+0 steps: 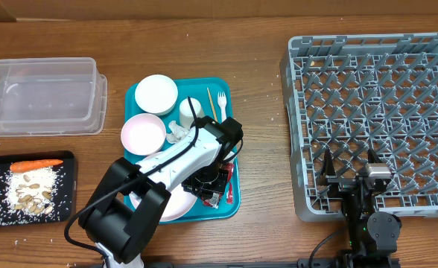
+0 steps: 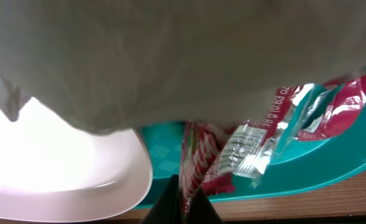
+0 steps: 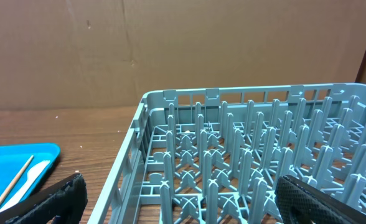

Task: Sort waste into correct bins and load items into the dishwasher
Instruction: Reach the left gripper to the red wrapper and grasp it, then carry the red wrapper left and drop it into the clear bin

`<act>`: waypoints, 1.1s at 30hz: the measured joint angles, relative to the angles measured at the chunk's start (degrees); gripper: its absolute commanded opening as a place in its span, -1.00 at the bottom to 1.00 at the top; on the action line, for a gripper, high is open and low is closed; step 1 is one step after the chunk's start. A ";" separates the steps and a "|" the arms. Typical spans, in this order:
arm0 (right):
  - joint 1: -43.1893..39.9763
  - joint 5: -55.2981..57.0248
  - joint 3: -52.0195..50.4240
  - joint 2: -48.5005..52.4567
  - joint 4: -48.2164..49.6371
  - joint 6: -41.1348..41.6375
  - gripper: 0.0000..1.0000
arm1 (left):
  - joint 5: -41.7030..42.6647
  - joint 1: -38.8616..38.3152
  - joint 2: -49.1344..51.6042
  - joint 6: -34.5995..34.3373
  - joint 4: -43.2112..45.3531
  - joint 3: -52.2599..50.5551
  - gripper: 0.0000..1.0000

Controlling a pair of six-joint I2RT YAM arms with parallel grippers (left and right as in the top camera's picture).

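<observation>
While the left tool (image 2: 183, 200) pinched the red wrapper (image 2: 199, 160) on the teal tray (image 1: 226, 88), pink plate (image 2: 65, 158) just beside, right tool (image 1: 349, 168) spread wide at the near edge of the grey rack (image 1: 294, 134)

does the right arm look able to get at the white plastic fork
Probably yes: the white plastic fork lies uncovered on the teal rectangular tray, though the grey rack's left side is between it and the open right hand.
</observation>
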 measured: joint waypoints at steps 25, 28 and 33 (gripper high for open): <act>0.02 0.02 0.00 0.00 -0.02 0.00 1.00 | 7.15 3.37 -10.58 5.66 -14.34 21.92 -0.92; 0.00 0.02 0.00 0.00 0.00 0.02 1.00 | 7.45 5.31 -11.34 6.32 -14.47 21.90 -0.92; 0.00 0.00 0.00 0.00 0.00 0.00 1.00 | 7.61 10.93 -12.50 6.97 -13.11 21.90 -0.92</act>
